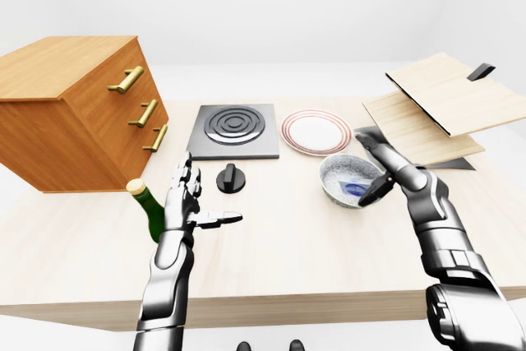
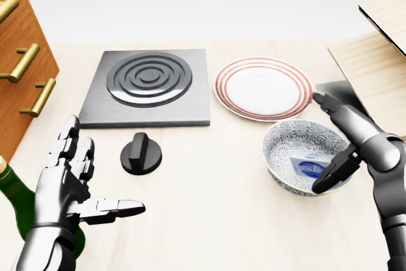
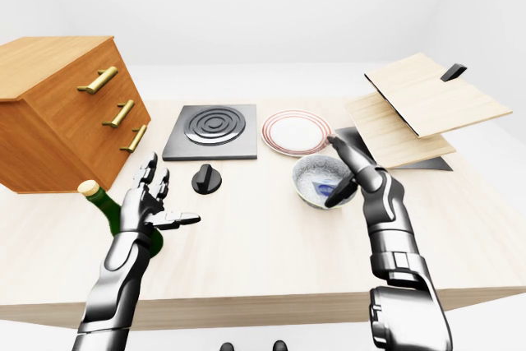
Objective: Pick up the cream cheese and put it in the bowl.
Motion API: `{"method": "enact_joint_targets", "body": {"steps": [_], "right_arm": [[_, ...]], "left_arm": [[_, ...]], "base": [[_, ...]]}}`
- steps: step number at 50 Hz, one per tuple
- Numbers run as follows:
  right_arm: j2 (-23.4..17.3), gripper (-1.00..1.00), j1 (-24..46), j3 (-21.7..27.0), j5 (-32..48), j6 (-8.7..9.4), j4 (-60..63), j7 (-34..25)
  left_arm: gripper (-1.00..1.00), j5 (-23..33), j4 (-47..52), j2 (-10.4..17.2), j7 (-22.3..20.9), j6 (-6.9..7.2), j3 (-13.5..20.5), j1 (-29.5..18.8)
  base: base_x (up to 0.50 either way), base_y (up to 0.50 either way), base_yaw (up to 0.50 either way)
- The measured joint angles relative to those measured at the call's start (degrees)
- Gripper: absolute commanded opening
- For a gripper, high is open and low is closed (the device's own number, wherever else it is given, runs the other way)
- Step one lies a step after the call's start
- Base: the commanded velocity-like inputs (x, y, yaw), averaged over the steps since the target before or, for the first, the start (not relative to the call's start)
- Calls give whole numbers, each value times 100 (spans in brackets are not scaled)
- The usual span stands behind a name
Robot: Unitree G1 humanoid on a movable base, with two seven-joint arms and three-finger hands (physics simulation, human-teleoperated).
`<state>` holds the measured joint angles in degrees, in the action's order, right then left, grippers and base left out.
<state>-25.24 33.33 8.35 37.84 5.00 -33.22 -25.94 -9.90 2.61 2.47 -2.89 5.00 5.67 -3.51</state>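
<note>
Where white walls surround it, pale wooden table (image 1: 288, 260)

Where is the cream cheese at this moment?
In the head view, the cream cheese lies inside the patterned bowl at lower right, below the striped plate, beside the open right hand.

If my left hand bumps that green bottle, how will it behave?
The green bottle stands upright, tall and narrow, so it probably tips easily and then rolls on its round body. It looks like smooth glass, likely slippery and breakable. The left hand hangs open right beside it.
</note>
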Motion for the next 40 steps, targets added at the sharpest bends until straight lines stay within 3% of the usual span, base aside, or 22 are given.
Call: {"method": "enact_joint_targets", "body": {"steps": [6, 14, 22, 27, 33, 40], "right_arm": [[-93, 100, 63, 117, -16, 0, 638, -284], [-572, 100, 442, 350, 62, 0, 2311, -1406], [-1263, 100, 967, 603, 155, 0, 3724, -1406], [-1399, 100, 870, 800, 148, 0, 4527, -1406], [-856, 100, 429, 1066, -193, 0, 5752, -1406], [540, 100, -582, 868, -1224, 0, 7064, -648]], "left_arm": [[100, 8, -43, 1, -4, 0, 0, -6], [100, 34, -108, -9, -3, 0, -21, -2], [100, 62, -126, -18, 2, 0, -42, 13], [100, 74, -129, -21, 3, 0, -50, 17], [100, 98, -107, -26, 14, 0, -67, 3], [100, 94, 324, -62, 104, 0, -151, -93]], "base": [[0, 0, 0], [0, 0, 0], [0, 0, 0], [0, 0, 0], [0, 0, 0], [0, 0, 0]]}}
